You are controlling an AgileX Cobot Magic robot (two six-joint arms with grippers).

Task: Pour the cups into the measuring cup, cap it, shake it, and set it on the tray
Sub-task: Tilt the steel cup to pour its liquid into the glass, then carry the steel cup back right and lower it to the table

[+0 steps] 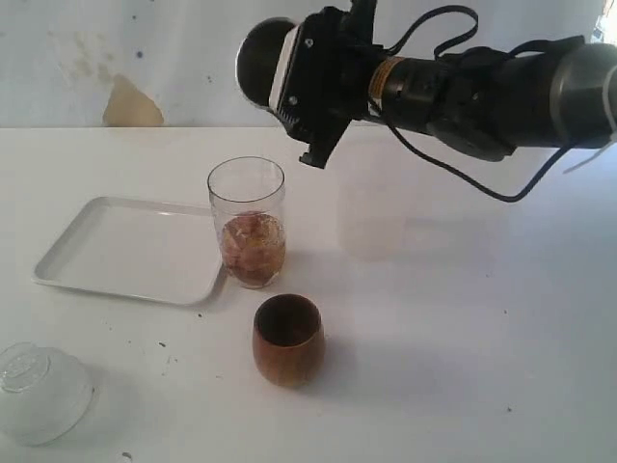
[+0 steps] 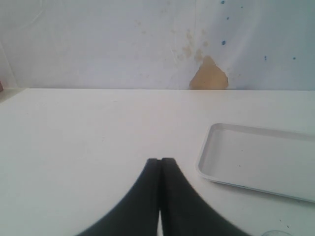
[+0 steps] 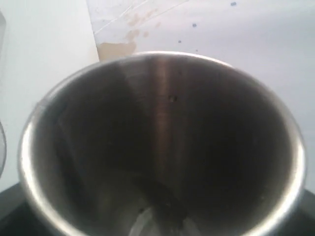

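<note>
My right gripper (image 1: 294, 77) hangs in the air, shut on the steel tumbler (image 1: 258, 60), which lies tipped on its side above and just behind the measuring cup (image 1: 247, 220). The right wrist view looks straight into the tumbler (image 3: 162, 147), whose inside is dark with a few specks. The clear measuring cup stands upright with reddish-brown contents in its lower half, touching the tray's near right corner. The brown wooden cup (image 1: 287, 340) stands upright in front of it. The white tray (image 1: 125, 249) lies to the left. My left gripper (image 2: 160, 161) is shut on nothing, well above the table, with the tray (image 2: 256, 157) beside it.
A frosted translucent cup (image 1: 39, 391) rests mouth down at the front left corner of the white table. The wall behind carries a tan stain (image 1: 130, 104). The right arm (image 1: 501, 92) and its cables reach in from the upper right.
</note>
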